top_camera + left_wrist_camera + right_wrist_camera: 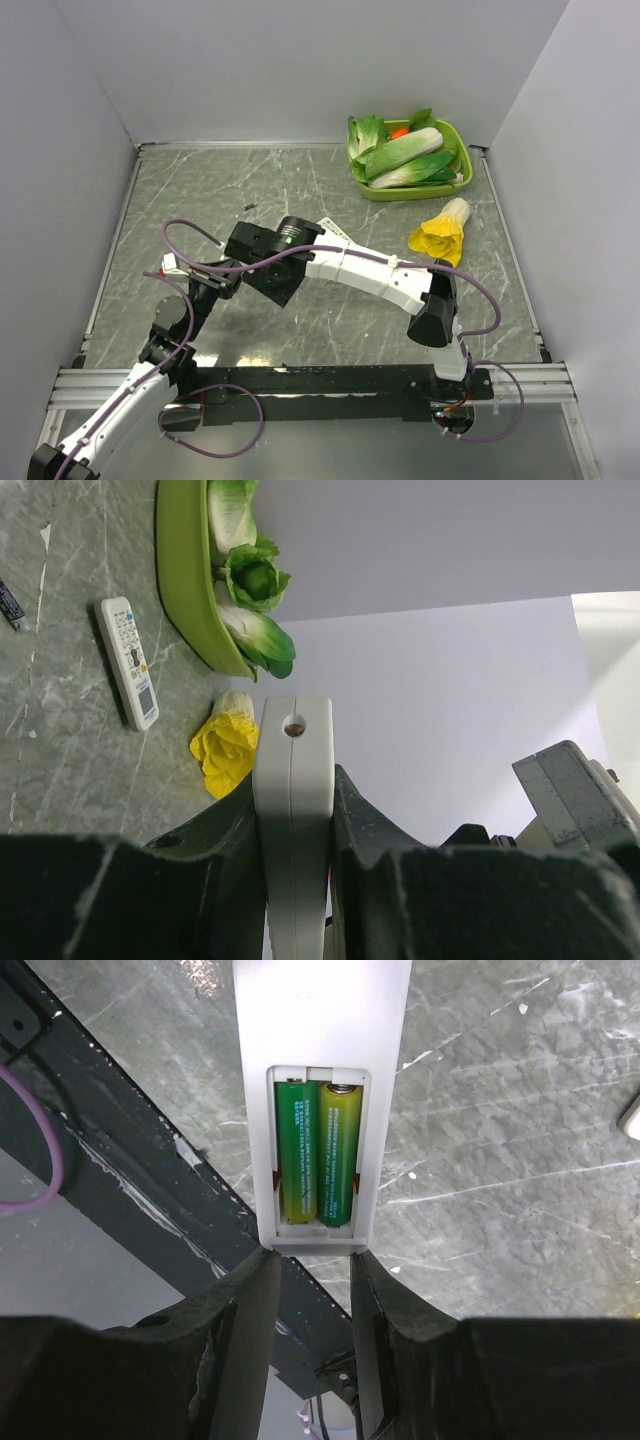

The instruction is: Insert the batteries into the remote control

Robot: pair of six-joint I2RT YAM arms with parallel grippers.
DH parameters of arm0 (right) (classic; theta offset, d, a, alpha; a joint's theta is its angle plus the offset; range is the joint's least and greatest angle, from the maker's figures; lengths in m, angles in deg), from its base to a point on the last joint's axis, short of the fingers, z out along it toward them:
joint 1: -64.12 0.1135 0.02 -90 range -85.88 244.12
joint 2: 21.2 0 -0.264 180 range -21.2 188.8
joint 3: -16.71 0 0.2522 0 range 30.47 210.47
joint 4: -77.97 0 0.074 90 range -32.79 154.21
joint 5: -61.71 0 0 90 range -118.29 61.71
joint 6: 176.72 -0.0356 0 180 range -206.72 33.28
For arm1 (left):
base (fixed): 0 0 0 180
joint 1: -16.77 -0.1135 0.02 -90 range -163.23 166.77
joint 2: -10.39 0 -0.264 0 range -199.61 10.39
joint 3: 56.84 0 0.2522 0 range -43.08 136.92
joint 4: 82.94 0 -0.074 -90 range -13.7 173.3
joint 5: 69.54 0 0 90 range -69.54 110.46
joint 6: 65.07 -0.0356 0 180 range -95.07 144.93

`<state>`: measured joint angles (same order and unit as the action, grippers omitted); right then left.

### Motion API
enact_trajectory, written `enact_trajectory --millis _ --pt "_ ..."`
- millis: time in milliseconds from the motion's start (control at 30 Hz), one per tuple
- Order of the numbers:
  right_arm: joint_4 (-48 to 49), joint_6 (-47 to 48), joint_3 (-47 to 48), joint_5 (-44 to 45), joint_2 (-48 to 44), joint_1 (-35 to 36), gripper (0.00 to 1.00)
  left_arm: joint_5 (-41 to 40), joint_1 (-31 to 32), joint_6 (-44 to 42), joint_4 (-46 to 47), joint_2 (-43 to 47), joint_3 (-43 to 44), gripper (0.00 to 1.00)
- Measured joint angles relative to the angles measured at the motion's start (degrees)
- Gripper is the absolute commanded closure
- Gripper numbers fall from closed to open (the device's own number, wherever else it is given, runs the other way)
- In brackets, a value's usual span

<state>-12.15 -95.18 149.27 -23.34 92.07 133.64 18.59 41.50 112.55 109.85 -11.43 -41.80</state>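
**Two-arm battery loading, insertion stage.** The left gripper (293,815) is clenched on the remote control (293,745), which sits edge-on between its fingers with the free end projecting ahead of the tips. The right gripper (312,1262) stands part-open with nothing between its jaws. Its tips flank the near end of the remote, and contact there cannot be judged.

Directly ahead of the right fingertips lies the open rear bay (318,1075). Both batteries (318,1150) lie side by side inside it, green labels showing, with no cover over them.

Judged stage: loading is all but complete. To finish well, the left clamp should hold the body steady while the right tips press each cell flat against its contacts. The right gripper should then back straight out along the remote's long axis, so that neither finger catches the bay's lip or levers a cell up.

Margins: below and behind the right gripper the dark base rail (110,1160) runs along the edge of the table (520,1110), with a purple cable (45,1135) beside it, so room for retreat is tight on that flank. Bare marbled surface opens on the other flank. Beyond the left gripper, well apart, lie a second remote (127,660) with coloured buttons, a green tray (180,570) of leafy vegetables and a yellow-leafed vegetable (226,752). The wall (450,680) closes the far side.
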Motion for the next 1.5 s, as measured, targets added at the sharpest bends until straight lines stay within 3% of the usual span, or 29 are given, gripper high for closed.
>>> enact_trajectory --millis 1500 --pt "-0.1 1.0 2.1 0.0 -0.5 -0.5 0.56 2.0 2.7 -2.4 10.5 -10.6 0.0 0.98"
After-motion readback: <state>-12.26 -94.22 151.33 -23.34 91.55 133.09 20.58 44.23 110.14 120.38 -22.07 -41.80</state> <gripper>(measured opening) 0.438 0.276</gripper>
